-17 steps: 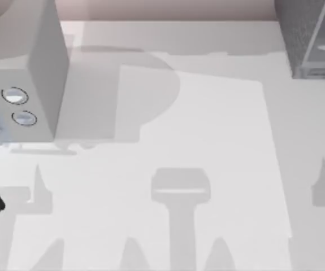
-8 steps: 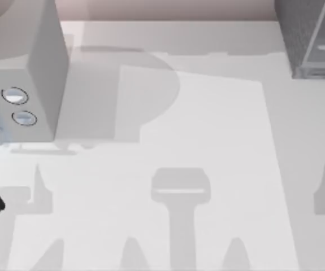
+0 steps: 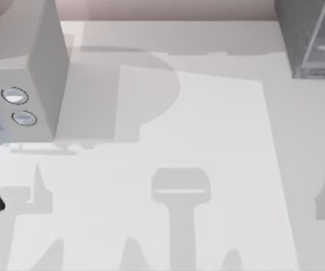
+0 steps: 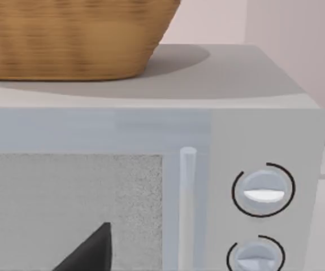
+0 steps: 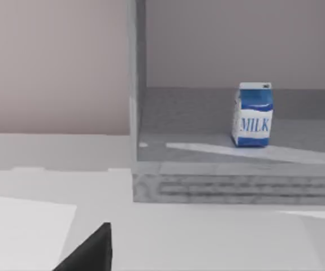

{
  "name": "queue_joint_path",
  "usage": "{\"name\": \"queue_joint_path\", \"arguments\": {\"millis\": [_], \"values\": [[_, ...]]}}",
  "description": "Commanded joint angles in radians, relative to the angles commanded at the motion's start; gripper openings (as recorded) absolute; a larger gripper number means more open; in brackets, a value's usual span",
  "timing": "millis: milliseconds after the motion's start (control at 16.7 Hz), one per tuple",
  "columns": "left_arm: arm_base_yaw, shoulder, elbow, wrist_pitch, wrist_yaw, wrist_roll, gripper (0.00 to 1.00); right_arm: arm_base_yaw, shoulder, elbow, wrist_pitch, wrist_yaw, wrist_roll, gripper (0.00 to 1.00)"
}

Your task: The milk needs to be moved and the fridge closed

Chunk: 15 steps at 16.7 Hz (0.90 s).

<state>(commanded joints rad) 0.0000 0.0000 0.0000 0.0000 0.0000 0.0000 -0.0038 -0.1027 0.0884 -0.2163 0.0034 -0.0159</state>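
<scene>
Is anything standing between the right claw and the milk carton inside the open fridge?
Nothing visible does. In the right wrist view the milk stands upright on the floor of the open fridge, with only bare table and the fridge's low front edge ahead of it. No door or other object crosses that path.

The fridge [image 5: 207,186] looks like dark, rough speckled stone with a matt finish. The milk [image 5: 253,115] is a smooth printed carton. The basket [image 4: 66,39] is woven wicker. The microwave [image 4: 264,96] is smooth matt grey, its dials [image 4: 262,190] glossy. The counter [image 3: 207,141] is plain, smooth, matt white.
</scene>
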Motion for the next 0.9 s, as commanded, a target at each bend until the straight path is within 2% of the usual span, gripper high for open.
{"name": "queue_joint_path", "arguments": {"millis": [420, 900], "values": [[0.000, 0.000, 0.000, 0.000, 0.000, 0.000, 1.00, 0.005, -0.187, 0.151, -0.391, -0.004, 0.021, 1.00], [0.000, 0.000, 0.000, 0.000, 0.000, 0.000, 1.00, 0.001, -0.384, 0.313, -0.745, 0.001, 0.011, 1.00]]}}
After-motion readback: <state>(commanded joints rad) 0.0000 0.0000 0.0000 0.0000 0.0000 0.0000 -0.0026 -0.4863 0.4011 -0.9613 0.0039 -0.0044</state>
